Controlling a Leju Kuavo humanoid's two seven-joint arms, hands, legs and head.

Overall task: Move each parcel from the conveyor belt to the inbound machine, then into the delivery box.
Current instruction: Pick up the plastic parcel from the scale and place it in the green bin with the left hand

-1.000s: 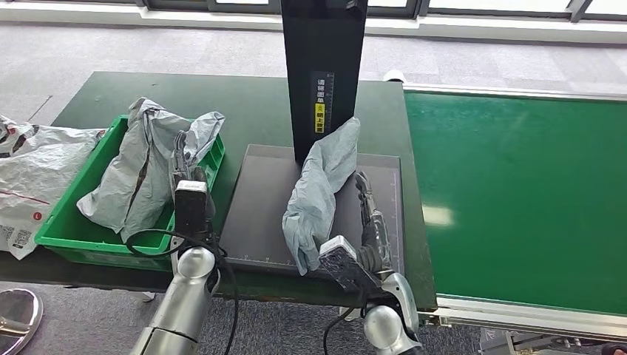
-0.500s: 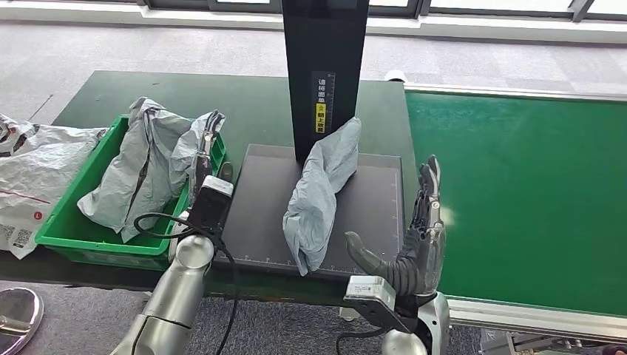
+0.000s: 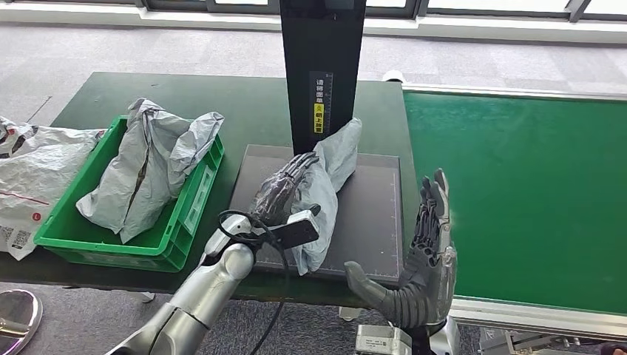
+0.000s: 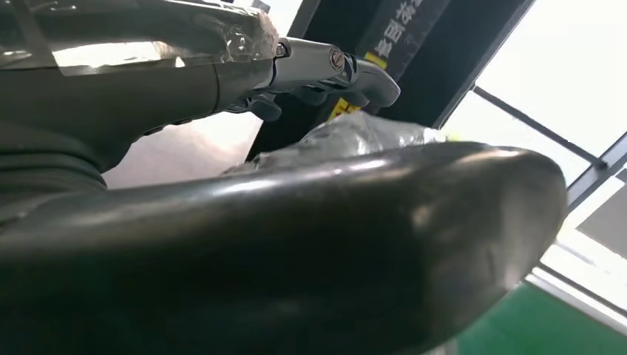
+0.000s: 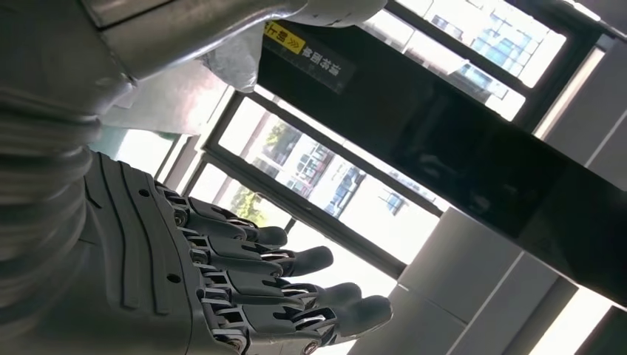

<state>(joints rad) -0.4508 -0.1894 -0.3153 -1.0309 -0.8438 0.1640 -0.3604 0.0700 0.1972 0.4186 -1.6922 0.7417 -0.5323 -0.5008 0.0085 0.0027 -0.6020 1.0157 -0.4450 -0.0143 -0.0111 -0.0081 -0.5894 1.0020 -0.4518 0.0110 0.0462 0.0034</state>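
Head view: grey parcel (image 3: 325, 194) lies on the inbound machine's dark platform (image 3: 373, 211), leaning on its black column (image 3: 322, 66), left hand (image 3: 282, 188) resting against the parcel's left side, grasp unclear, right hand (image 3: 423, 255) released, fingers spread, at the platform's right edge beside the conveyor belt (image 3: 525, 192).

I count two grey parcels: one (image 3: 325, 188) on the machine's plate (image 3: 370, 214), one (image 3: 148, 166) in the single green box (image 3: 188, 214). One white bag (image 3: 33, 177) lies beside it.
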